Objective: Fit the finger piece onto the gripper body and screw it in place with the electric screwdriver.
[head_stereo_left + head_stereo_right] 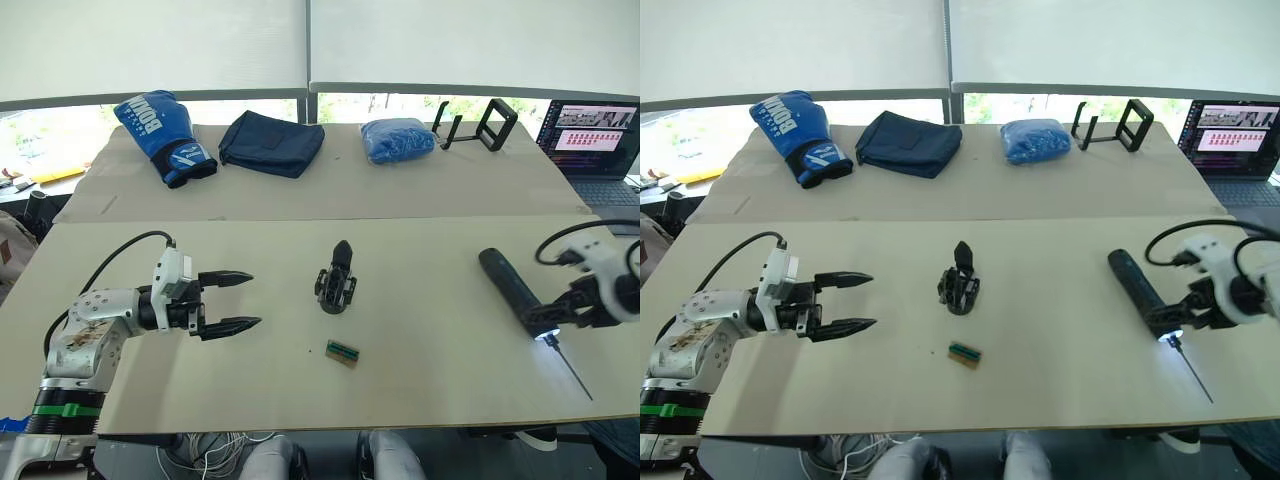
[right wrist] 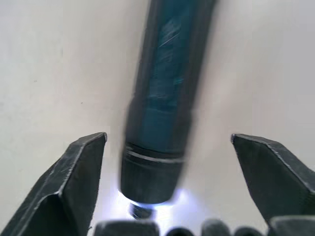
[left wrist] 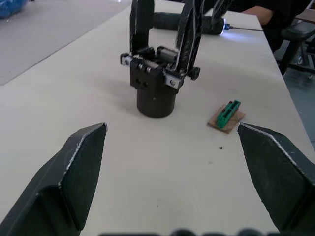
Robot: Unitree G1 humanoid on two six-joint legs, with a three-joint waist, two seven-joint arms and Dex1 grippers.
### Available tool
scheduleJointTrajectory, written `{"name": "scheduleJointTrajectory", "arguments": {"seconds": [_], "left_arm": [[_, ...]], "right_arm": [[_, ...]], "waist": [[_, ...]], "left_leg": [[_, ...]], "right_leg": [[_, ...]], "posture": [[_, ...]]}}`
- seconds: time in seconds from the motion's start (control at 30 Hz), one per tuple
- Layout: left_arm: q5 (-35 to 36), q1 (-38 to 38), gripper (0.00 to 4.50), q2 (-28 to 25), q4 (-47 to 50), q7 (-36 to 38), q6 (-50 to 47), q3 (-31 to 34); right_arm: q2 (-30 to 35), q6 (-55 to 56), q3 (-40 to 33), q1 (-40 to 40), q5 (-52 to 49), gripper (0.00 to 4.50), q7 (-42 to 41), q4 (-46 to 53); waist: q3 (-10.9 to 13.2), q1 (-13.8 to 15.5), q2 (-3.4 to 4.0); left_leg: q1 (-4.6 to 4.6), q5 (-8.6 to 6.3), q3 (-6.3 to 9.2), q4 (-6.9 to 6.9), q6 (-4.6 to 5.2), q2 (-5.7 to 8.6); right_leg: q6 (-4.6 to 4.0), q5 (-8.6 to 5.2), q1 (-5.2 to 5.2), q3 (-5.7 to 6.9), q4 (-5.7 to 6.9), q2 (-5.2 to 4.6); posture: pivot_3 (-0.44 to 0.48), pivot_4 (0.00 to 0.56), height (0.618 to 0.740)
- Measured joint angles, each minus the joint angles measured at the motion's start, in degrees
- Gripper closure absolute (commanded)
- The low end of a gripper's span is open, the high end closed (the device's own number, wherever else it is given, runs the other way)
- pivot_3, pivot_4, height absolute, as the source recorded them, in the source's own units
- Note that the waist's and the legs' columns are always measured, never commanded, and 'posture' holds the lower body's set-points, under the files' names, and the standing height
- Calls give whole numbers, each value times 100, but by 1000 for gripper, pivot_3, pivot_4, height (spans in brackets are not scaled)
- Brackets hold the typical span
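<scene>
The electric screwdriver (image 1: pixel 512 288) lies on the table, well right of the gripper body (image 1: pixel 336 285). The right gripper (image 1: pixel 567 316) straddles its lit bit end, fingers spread, not clamped. It looks rigid, smooth and weighty; the thick barrel seems the best hold.

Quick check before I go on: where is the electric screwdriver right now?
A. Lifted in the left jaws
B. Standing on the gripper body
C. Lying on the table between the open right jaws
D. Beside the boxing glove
C: the electric screwdriver lies flat on the table, its lit tip end between the spread jaws of the right gripper.
</scene>
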State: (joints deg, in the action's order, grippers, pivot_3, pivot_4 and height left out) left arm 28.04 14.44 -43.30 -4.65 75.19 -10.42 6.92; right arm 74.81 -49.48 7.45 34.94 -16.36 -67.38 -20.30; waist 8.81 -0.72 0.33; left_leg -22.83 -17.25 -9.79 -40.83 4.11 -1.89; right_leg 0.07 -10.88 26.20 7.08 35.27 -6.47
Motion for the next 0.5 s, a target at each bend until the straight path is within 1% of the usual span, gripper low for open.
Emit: {"name": "scheduleJointTrajectory", "arguments": {"seconds": [0.03, 0.1, 0.17, 0.23, 0.3, 0.33, 0.37, 0.47, 0.5], "left_arm": [[-114, -57, 0, -41, -93, -47, 133, 41], [-264, -259, 0, -143, -258, -49, 441, 130], [-403, -449, 0, -235, -375, -46, 763, 234], [-508, -605, 0, -335, -477, -30, 971, 333], [-559, -871, 0, -533, -594, 17, 1042, 449], [-579, -959, 0, -570, -651, 13, 1092, 503], [-641, -1022, 0, -571, -704, -34, 1194, 543], [-789, -1143, 0, -504, -713, -237, 1489, 552], [-810, -1211, 0, -463, -706, -301, 1544, 557]], "right_arm": [[95, 242, -305, -75, -68, 32, -103, 105], [57, 925, -1166, -576, -418, 32, -517, 555], [-411, 1660, -2080, -1202, -900, 32, -994, 1142], [-947, 2294, -2624, -1750, -1259, 32, -1338, 1715], [-1414, 3003, -2814, -2350, -1384, 32, -1611, 2290], [-1661, 3277, -2825, -2487, -1388, 32, -1607, 2486], [-2020, 3479, -2834, -2509, -1435, 32, -1478, 2725], [-2685, 4024, -2731, -2693, -1430, 32, -1206, 3275], [-2818, 4162, -2631, -2767, -1415, 32, -1178, 3360]], "waist": [[0, -1, -1], [-6, -1, -12], [-13, -7, -31], [-12, 5, -33], [-11, 14, -31], [-10, 24, -29], [-10, 27, -29], [-11, 60, -30], [-11, 67, -30]], "left_leg": [[3, 0, 0, 1, -1, -2], [10, 0, 2, 3, -3, -7], [14, 2, 3, 4, -6, -12], [17, 2, 3, 2, -6, -10], [19, 1, 2, 2, -6, -7], [19, 1, 2, 2, -6, -3], [21, 1, 2, -2, -6, -4], [24, -4, 5, -1, -15, -4], [27, -9, 5, -2, -23, -4]], "right_leg": [[0, 0, -1, -1, 0, 2], [-4, 2, -8, 2, 1, 8], [-6, 3, -15, 3, -1, 13], [-6, 4, -19, 1, 2, 11], [-4, 2, -19, -1, 5, 5], [-1, 1, -18, -1, 7, -2], [-1, 1, -19, -2, 7, -1], [-8, 5, -19, -4, 11, -7], [-20, 11, -20, -5, 13, -7]], "posture": [[0, 150, 740], [0, 150, 740], [0, 150, 740], [0, 150, 740], [0, 150, 740], [0, 150, 740], [0, 150, 740], [0, 150, 740], [0, 150, 740]]}}
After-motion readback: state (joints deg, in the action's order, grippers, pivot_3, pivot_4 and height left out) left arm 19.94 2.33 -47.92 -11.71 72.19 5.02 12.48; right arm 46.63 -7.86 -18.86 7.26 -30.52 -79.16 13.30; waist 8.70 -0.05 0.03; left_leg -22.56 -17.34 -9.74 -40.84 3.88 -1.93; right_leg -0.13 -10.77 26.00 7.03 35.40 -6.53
